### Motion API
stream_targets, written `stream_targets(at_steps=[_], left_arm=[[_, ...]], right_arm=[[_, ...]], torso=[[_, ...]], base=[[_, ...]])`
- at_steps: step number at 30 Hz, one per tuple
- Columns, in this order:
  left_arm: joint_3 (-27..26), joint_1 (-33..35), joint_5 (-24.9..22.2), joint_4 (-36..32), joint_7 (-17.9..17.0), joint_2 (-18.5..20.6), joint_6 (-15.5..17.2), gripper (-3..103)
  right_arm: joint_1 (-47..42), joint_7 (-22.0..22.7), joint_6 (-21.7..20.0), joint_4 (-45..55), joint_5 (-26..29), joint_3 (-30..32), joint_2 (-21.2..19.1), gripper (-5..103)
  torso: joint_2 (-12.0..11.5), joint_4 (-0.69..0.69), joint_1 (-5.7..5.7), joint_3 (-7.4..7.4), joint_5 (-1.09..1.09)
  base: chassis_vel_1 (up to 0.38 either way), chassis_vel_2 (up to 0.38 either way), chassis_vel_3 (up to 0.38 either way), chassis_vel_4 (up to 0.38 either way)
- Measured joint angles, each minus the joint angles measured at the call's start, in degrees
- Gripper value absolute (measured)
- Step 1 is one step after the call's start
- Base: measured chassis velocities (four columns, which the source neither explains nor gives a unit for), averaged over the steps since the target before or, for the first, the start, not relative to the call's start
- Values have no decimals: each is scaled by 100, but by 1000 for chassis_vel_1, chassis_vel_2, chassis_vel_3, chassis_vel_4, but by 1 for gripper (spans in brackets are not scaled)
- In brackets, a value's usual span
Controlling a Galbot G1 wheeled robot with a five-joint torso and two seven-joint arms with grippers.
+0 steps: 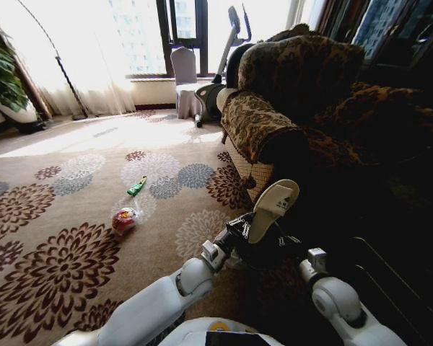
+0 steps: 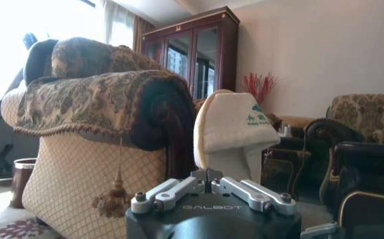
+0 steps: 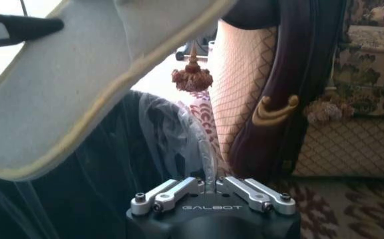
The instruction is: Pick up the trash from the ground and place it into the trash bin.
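From the head view, your left claw sits low in the centre, pinching the heel end of a pale slipper that stands upright above it. It hangs over a dark area beside the patterned sofa, where the trash bin is hard to make out. Your right arm ends just to the right, at the right claw; you cannot tell here how it stands. On the flowered carpet, well to the left, lie a red-white round packet and, farther off, a green wrapper.

From the left wrist view, the claw is pressed together on the slipper, whose toe cap with green print rises upright in front of the sofa arm.

From the right wrist view, the right claw is pressed together on the thin clear liner of the black trash bin, and the slipper's sole slants across just above the bin's mouth.

You appear to be at the placing step: the slipper is carried over the bin. The next move calls for lowering it inside the liner before you spread the left claw, while the right keeps the bag held.
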Motion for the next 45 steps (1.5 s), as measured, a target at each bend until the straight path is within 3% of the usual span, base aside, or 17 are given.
stream_targets(at_steps=[6,12,14,17,19,21,22,25,27,28,29,30,31,33,36,39,45], left_arm=[[10,19,15,-44,98,75,113,14],[32,70,18,-16,256,71,123,41],[32,70,18,-11,267,70,120,41],[-14,76,10,-8,278,71,100,58],[-41,81,3,-9,262,70,96,64],[-228,97,-42,-71,-125,6,156,74],[-228,97,-42,-71,-125,6,156,74],[-620,138,-152,-197,-1178,-150,772,90],[-679,150,-164,-213,-1318,-170,863,90],[-1002,225,-218,-261,-1887,-237,1259,95],[-1208,279,-280,-270,-2196,-277,1466,98],[-1389,346,-367,-270,-2494,-298,1629,99],[-1389,346,-367,-270,-2494,-298,1629,99],[-1713,487,-473,-63,-3246,-293,1846,100],[-1972,682,-503,100,-3443,-293,1834,100],[-2412,1090,-565,172,-3296,-335,1737,100],[-2585,1384,-441,190,-3197,-392,1662,100]], right_arm=[[-16,-17,-1,1,7,37,0,2],[-20,-18,4,11,36,53,-45,2],[-20,-16,4,12,41,55,-51,2],[-22,0,20,12,51,66,-66,2],[-22,5,23,12,53,67,-68,2],[-32,39,30,44,70,73,-83,2],[-32,39,30,44,70,73,-83,2],[-92,50,31,118,94,110,-95,2],[-103,46,31,127,94,118,-99,2],[-141,28,31,152,93,142,-114,2],[-158,13,31,159,81,156,-122,2],[-172,-11,31,166,52,165,-132,2],[-172,-11,31,166,52,165,-132,2],[-214,-123,37,212,-42,181,-160,2],[-229,-235,34,269,-107,176,-176,2],[-191,-261,33,279,-147,152,-191,2],[-189,-260,32,270,-158,151,-211,2]], torso=[[0,0,0,0,0],[0,0,0,0,0],[0,0,0,0,0],[0,0,0,0,0],[0,0,0,0,0],[0,0,0,0,0],[0,0,0,0,0],[0,0,0,0,0],[0,0,0,0,0],[0,-2,0,0,-1],[0,0,0,0,1],[0,0,0,0,1],[0,0,0,0,1],[0,1,0,0,-1],[0,-1,0,0,-2],[0,1,0,0,0],[0,-1,0,0,1]], base=[[0,0,0,0],[0,0,0,0],[0,0,0,0],[0,0,0,0],[0,0,0,0],[0,0,0,0],[0,0,0,0],[0,0,0,0],[0,0,0,0],[0,0,0,0],[0,0,0,0],[0,0,0,0],[0,0,0,0],[0,0,0,0],[0,0,0,0],[0,0,0,0],[0,0,0,0]])
